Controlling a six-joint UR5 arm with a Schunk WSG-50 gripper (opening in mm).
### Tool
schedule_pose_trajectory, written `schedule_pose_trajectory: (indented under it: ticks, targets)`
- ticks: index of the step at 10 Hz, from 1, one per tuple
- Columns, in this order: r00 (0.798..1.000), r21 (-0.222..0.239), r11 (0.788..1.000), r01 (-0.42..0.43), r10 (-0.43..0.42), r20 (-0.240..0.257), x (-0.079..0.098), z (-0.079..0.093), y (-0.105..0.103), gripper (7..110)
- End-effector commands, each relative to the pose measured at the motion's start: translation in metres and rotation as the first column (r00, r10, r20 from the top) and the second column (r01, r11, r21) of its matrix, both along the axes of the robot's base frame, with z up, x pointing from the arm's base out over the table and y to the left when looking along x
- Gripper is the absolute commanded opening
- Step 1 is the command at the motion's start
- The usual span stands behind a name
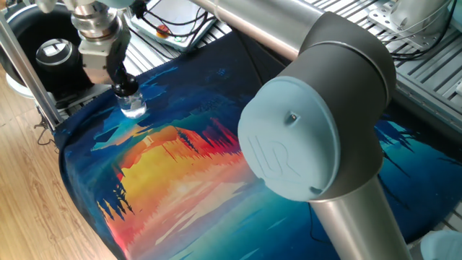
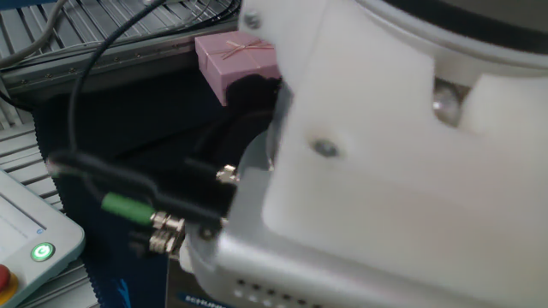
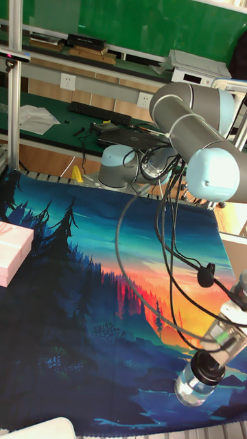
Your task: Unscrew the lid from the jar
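1. So far the lid (image 1: 126, 88) sits on the jar (image 1: 132, 107), judged from both views that show them; no gap between cap and neck can be made out, so I take the unscrewing as in hand and not finished
2. Claw (image 1: 124, 85) comes down from above and its tips sit at the lid; it looks closed on the lid, though the fingers themselves are too small and dark to make out cleanly
3. In the tall view the jar (image 3: 192, 386) stands near the lower right edge of the mat, with the lid (image 3: 206, 367) and claw (image 3: 210, 362) above it, the whole stack leaning in the picture
4. What is left, as I judge it: more turning until the thread lets go, then lifting the lid clear; nothing holds the jar, so it may spin with the cap
5. Bench is covered by a printed mat (image 1: 180, 166), a sunset and dark pines in blue, orange and red
6. A pink box (image 2: 233, 58) lies at the mat's edge, well apart from the jar
7. Around it: aluminium frame rails, loose cables, a green wall with sockets, a keyboard on a shelf, a black ring device (image 1: 52, 52) beside the mat
8. The other fixed view is about half blocked by the arm's white housing
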State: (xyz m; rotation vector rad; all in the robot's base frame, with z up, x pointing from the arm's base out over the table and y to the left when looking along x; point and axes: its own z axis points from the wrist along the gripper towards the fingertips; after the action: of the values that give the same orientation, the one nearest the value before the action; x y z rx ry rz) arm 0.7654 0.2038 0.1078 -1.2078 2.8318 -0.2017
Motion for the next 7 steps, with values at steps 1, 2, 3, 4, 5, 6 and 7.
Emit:
schedule_pose_trajectory:
  ticks: [1, 2, 3, 4, 5, 6, 7]
  targets:
    - [0.984, 0.037, 0.983, -0.178, 0.179, 0.001, 0.002, -0.007, -0.001, 22]
    - [0.979, 0.034, 0.978, -0.205, 0.205, -0.008, -0.001, -0.003, -0.003, 22]
    - [0.964, 0.026, 0.964, -0.266, 0.267, -0.023, -0.002, 0.004, -0.008, 22]
    - [0.94, 0.034, 0.941, -0.337, 0.339, -0.042, -0.002, 0.013, -0.01, 22]
    - [0.911, 0.041, 0.913, -0.405, 0.407, -0.059, 0.0, 0.022, -0.01, 22]
    - [0.897, 0.043, 0.899, -0.435, 0.437, -0.066, 0.001, 0.021, -0.007, 22]
    - [0.874, 0.071, 0.875, -0.479, 0.483, -0.053, 0.005, 0.015, 0.0, 22]
